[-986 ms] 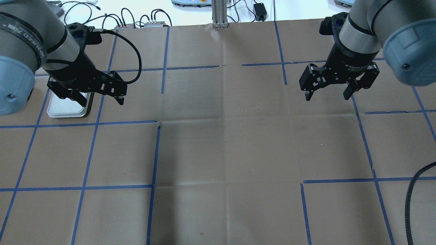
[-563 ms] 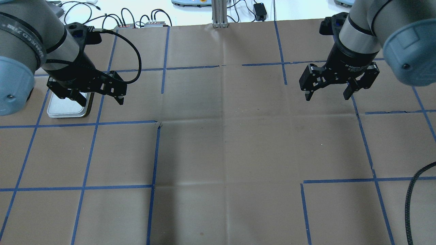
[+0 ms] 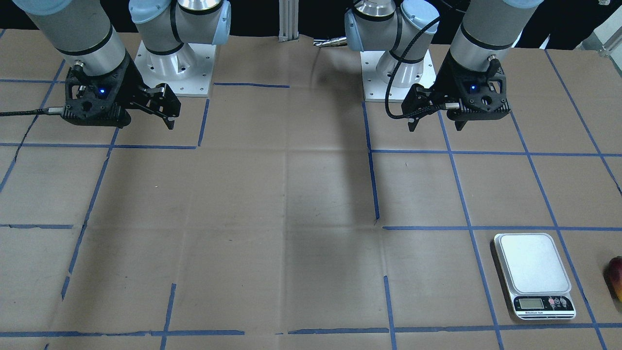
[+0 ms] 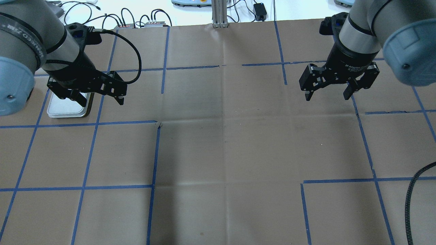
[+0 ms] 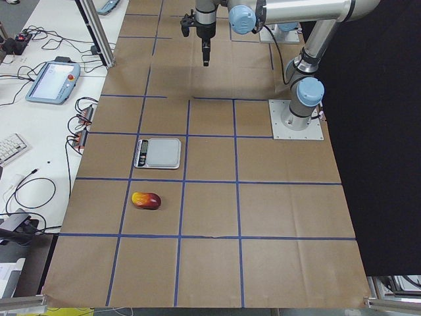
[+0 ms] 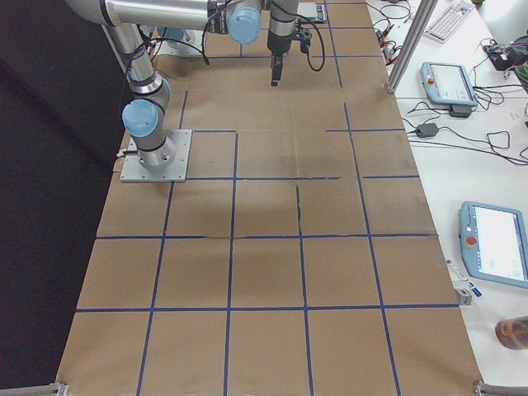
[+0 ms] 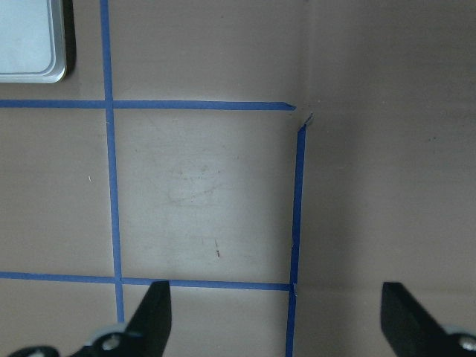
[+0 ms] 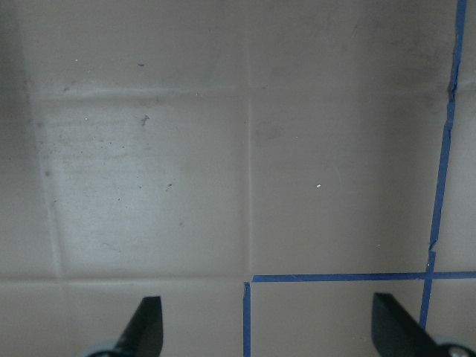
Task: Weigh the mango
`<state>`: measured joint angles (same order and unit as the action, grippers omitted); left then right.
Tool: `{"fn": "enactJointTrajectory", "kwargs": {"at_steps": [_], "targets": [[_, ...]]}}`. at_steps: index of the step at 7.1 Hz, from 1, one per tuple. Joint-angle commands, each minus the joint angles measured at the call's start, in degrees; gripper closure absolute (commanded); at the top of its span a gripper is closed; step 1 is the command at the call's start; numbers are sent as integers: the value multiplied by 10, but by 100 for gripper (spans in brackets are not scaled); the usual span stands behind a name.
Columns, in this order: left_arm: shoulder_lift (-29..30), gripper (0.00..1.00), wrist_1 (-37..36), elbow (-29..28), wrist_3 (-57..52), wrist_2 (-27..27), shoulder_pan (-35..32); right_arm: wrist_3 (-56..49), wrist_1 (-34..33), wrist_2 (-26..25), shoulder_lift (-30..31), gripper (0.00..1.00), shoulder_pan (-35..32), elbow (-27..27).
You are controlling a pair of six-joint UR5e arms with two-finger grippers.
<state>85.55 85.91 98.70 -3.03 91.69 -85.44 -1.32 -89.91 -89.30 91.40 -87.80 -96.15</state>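
Note:
A red and yellow mango [image 5: 146, 200] lies on the brown paper near the table's left end; only its edge shows in the front-facing view [image 3: 615, 278]. A silver kitchen scale [image 3: 532, 272] with a small display sits one square from it and also shows in the left view [image 5: 158, 152]. My left gripper [image 4: 101, 101] hangs open and empty above the table, and in the overhead view it partly covers the scale [image 4: 68, 109]. The scale's corner shows in the left wrist view [image 7: 30, 37]. My right gripper [image 4: 327, 98] hangs open and empty over bare paper on the right side.
Blue tape lines divide the paper into squares. Cables and small boxes [image 4: 136, 20] lie along the far edge beside a metal post [image 4: 218, 13]. A black cable [image 4: 410, 200] hangs at the near right. Teach pendants [image 6: 450, 82] lie on the side desk.

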Motion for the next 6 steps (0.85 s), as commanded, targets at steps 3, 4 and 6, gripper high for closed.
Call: {"fn": "enactJointTrajectory", "kwargs": {"at_steps": [3, 4, 6], "targets": [[2, 0, -4, 0, -1, 3, 2, 0, 0, 0, 0, 0, 0, 0], [2, 0, -6, 0, -1, 3, 4, 0, 0, 0, 0, 0, 0, 0], [5, 0, -7, 0, -2, 4, 6, 0, 0, 0, 0, 0, 0, 0]]}}
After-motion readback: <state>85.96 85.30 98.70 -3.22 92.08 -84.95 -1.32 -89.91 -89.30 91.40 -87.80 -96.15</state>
